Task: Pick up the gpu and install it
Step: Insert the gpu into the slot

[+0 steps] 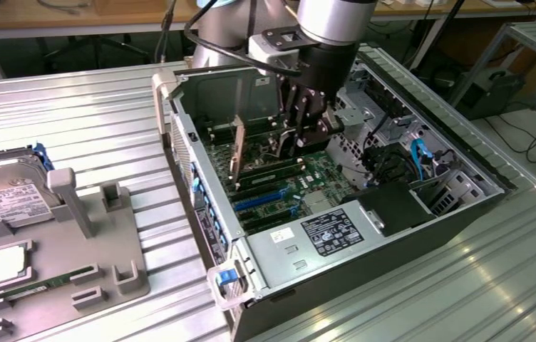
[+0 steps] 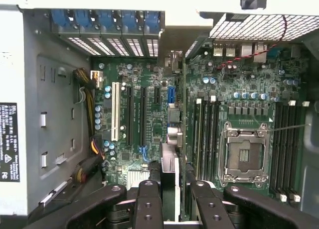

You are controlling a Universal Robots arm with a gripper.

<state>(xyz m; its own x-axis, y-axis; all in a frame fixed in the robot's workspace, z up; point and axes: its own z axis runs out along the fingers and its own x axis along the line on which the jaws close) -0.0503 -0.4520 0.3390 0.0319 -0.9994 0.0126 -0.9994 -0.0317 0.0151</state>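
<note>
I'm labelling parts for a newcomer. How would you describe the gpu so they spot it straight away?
Start at the open computer case on the metal table, then find the green motherboard inside it. The gpu is the thin card standing on edge in the motherboard, beside the robot's hand. Unlike the low memory sticks lying along the board, it rises tall towards the case's back wall.
</note>
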